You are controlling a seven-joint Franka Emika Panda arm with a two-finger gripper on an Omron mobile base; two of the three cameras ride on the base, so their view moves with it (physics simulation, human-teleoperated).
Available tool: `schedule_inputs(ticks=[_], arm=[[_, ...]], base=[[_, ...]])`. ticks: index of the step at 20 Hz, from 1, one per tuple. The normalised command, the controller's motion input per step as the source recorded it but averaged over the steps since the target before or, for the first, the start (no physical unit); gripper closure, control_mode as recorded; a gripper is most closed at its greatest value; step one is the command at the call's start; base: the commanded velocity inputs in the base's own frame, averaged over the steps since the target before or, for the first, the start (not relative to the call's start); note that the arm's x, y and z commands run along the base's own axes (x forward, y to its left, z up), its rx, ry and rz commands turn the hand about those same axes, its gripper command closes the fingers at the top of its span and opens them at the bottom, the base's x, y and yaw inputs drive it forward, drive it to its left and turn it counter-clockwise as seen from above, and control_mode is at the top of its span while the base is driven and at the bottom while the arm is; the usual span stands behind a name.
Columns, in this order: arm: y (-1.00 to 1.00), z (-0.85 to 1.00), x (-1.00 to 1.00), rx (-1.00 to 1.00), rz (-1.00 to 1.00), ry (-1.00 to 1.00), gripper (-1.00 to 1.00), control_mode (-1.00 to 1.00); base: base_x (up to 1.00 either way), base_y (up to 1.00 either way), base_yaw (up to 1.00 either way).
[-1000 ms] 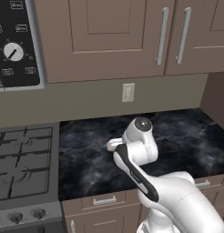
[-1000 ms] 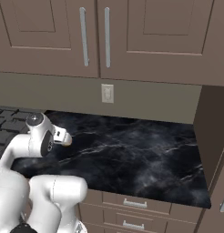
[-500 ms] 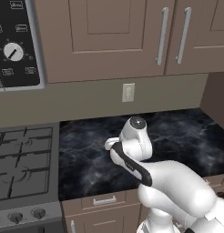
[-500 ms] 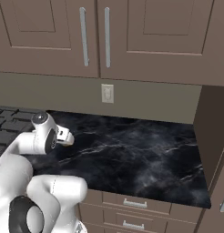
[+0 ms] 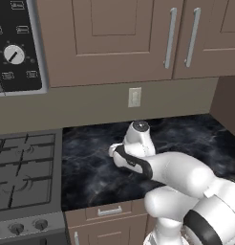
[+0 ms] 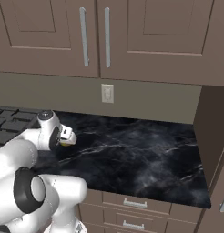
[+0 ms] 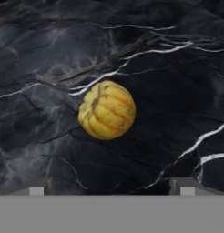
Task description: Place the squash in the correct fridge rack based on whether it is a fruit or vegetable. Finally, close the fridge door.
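Right, my jaws stand wide and empty above the round ribbed yellow squash [image 7: 106, 110], which sits alone on the black marbled counter [image 7: 177, 68]; it lies slightly toward eleven o'clock of centre; I'd centre over it, then descend straight before closing.

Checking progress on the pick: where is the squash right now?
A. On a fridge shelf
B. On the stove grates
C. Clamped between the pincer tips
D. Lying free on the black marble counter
D: in the hand view the squash lies on the dark veined counter, ahead of the open pincer, whose tips stand wide apart and clear of it.
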Motion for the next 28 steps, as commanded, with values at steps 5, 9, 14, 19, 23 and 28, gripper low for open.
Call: schedule_inputs(ticks=[5, 9, 14, 19, 23, 28], arm=[[0.00, -0.20, 0.21, 0.00, 0.00, 0.00, -1.00, -1.00], [0.00, -0.21, 0.24, 0.00, 0.00, 0.00, -1.00, -1.00], [0.00, -0.23, 0.21, 0.00, 0.00, 0.00, -1.00, -1.00], [0.08, -0.21, 0.28, 0.00, 0.00, 0.00, -1.00, -1.00], [0.10, -0.20, 0.29, 0.00, 0.00, 0.00, -1.00, -1.00], [0.09, -0.19, 0.29, 0.00, 0.00, 0.00, -1.00, -1.00]], base=[[0.00, 0.00, 0.00], [0.00, 0.00, 0.00], [0.00, 0.00, 0.00], [0.00, 0.00, 0.00], [0.00, 0.00, 0.00], [0.00, 0.00, 0.00]])
